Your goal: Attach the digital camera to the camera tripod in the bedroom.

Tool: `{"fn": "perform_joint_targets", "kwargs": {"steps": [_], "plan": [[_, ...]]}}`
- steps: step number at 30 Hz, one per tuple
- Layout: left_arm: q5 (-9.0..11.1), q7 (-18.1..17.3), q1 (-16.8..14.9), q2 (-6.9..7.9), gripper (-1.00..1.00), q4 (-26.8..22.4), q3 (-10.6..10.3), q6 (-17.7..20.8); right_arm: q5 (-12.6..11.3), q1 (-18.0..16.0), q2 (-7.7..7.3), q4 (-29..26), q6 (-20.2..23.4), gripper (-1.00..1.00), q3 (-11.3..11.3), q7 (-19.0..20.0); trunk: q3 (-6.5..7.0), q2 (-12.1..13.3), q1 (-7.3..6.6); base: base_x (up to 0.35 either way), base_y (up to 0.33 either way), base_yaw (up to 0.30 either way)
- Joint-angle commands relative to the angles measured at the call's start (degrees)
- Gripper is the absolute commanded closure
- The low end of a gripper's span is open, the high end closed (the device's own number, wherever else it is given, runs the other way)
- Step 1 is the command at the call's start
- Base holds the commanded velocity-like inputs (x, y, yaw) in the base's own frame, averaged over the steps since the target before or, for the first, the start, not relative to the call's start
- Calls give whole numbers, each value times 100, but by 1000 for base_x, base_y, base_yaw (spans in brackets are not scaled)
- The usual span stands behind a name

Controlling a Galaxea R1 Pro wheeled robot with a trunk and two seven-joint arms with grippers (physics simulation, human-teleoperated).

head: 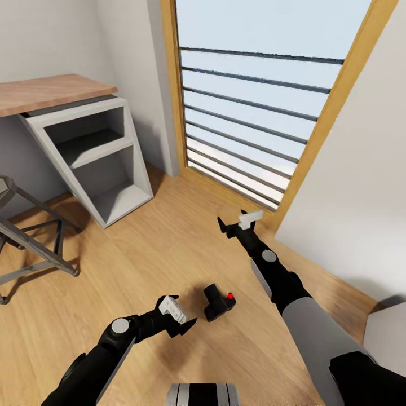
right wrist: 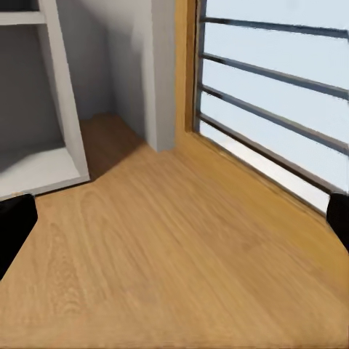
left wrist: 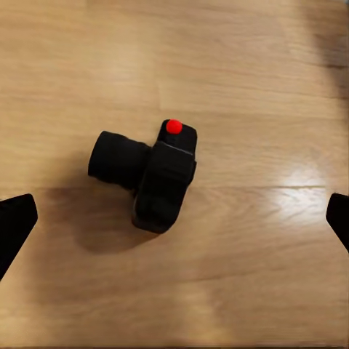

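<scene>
digital camera [head: 218,302] lying on the wood floor [head: 141,254], just beside the left gripper [head: 183,317], fingers wide; best lowered to straddle the body, not the lens.

Digital camera [head: 219,302] [left wrist: 149,174]: small, chunky black body with a stubby cylindrical lens barrel projecting from one face and a bright red round button on its top edge. Lies alone on the light wood floor of the bedroom [head: 169,248], apparently on its side, lens pointing along the boards. Casts a soft shadow on the planks. Position: open floor, well apart from the tall slatted window.
</scene>
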Motion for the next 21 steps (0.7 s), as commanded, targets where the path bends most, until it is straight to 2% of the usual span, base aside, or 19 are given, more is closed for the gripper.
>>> {"fn": "perform_joint_targets", "kwargs": {"steps": [1,6,7,9,10,12,14,18,21], "plan": [[-38,-19,-2,4,-100,-10,-2,19,-9,-3,-2,4,-17,-100,-7,19,-27,-3,1,0,0,0],[-36,-18,-2,11,-100,-16,5,18,-5,4,-209,68,-31,-100,-155,38,-138,-10,14,0,0,0],[-36,-17,-2,11,-100,-16,6,18,-6,4,-335,91,-37,-100,-193,62,-160,-11,17,0,0,0],[-35,-16,-2,9,-100,-17,7,18,-9,5,-467,107,-44,-100,-217,105,-204,-14,22,0,0,0],[-35,-17,-2,10,-100,-19,7,18,-12,5,-598,118,-50,-100,-235,159,-226,-15,24,0,0,0],[-35,-18,-2,10,-100,-22,10,19,-14,5,-725,124,-55,-100,-250,223,-271,-18,30,0,0,0],[-35,-18,-2,11,-100,-30,21,13,-16,10,-931,136,-61,-100,-295,380,-315,-21,35,0,0,0],[-35,-15,-2,2,-100,-44,34,11,-17,17,-1065,159,-65,-100,-376,581,-403,-26,45,0,0,0],[-35,-12,-2,-14,-100,-55,48,10,-18,25,-1132,176,-67,-100,-551,834,-470,-30,53,0,0,0]]}}
